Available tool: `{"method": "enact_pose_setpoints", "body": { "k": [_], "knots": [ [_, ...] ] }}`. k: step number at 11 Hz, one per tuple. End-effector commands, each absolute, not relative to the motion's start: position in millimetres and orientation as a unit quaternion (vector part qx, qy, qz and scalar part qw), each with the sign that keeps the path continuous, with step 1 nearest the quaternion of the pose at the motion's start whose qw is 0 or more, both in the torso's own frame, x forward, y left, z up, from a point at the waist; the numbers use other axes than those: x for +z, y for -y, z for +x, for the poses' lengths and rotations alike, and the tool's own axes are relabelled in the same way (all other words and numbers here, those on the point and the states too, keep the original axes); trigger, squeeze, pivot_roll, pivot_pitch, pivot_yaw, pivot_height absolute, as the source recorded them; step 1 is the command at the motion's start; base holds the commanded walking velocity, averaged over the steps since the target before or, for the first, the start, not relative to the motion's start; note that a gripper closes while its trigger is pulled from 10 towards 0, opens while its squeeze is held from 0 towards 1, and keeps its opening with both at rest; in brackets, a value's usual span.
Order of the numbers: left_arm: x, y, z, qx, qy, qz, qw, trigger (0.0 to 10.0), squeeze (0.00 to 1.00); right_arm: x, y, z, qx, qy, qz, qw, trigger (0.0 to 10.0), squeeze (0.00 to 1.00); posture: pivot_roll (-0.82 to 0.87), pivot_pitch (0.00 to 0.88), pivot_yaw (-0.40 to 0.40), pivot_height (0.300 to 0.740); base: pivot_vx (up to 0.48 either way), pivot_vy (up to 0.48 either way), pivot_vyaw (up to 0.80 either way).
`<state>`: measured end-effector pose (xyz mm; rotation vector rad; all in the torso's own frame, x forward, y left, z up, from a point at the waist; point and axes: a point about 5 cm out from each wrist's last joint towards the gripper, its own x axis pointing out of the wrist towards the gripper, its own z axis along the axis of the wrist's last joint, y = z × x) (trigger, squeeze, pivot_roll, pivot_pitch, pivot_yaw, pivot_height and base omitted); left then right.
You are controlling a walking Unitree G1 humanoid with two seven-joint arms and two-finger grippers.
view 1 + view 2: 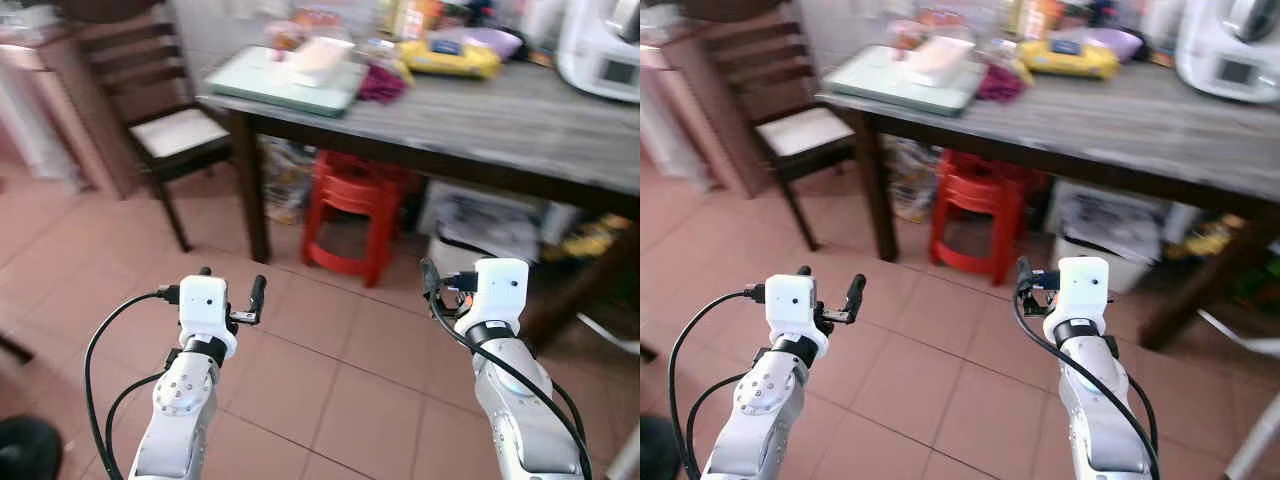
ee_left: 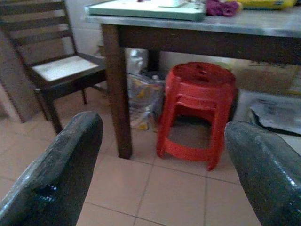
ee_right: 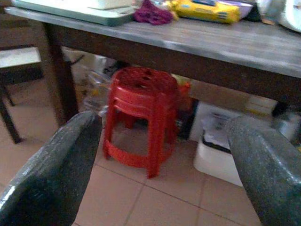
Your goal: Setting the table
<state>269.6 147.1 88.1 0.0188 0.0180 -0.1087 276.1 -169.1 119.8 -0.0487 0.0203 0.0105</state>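
Both the left gripper (image 1: pixel 232 288) and right gripper (image 3: pixel 162 162) hover wide apart, empty, well short of the tabletop (image 1: pixel 520 125); one pale green tray (image 1: pixel 262 80) lies there.

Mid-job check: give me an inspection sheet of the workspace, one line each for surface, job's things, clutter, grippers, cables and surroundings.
Surface: grey table ahead, its near part bare.
Job's things: pale green tray at the table's left corner, a white item on it, too blurred to name.
Clutter: purple cloth, yellow pack, white appliance along the far side.
Grippers: left gripper and right gripper both open, empty, raised over the floor short of the table.
Cables: black cables loop beside both forearms.
Surroundings: red stools stacked under the table, wooden chair at left, tiled floor.
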Motion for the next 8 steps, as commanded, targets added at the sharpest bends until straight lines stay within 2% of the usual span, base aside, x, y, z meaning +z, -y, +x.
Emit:
{"method": "enact_pose_setpoints", "body": {
  "k": [1,4,5,8],
  "knots": [
    [86.1,-146.9,268.0,-0.057,-0.015,0.004,0.998,10.0,0.00,120.6,170.7,276.6,0.002,-0.007,-0.021,1.000,10.0,0.00,-0.04,0.073,0.006,0.740,0.000,0.000,0.00],
    [86.4,-147.9,268.9,-0.057,-0.015,0.003,0.998,10.0,0.00,118.9,170.8,276.7,0.002,-0.011,-0.020,1.000,10.0,0.00,-0.04,0.069,0.005,0.740,0.000,-0.261,0.00],
    [86.5,-147.6,268.8,-0.058,-0.015,0.003,0.998,10.0,0.00,119.3,171.1,276.9,0.002,-0.011,-0.020,1.000,10.0,0.00,-0.04,0.071,0.006,0.740,0.000,-0.262,-0.44],
    [85.1,-146.9,267.5,-0.060,-0.018,0.003,0.998,10.0,0.00,117.8,171.5,275.8,0.001,-0.014,-0.018,1.000,10.0,0.00,-0.04,0.073,0.005,0.740,0.000,-0.264,-0.80]
  ]
}}
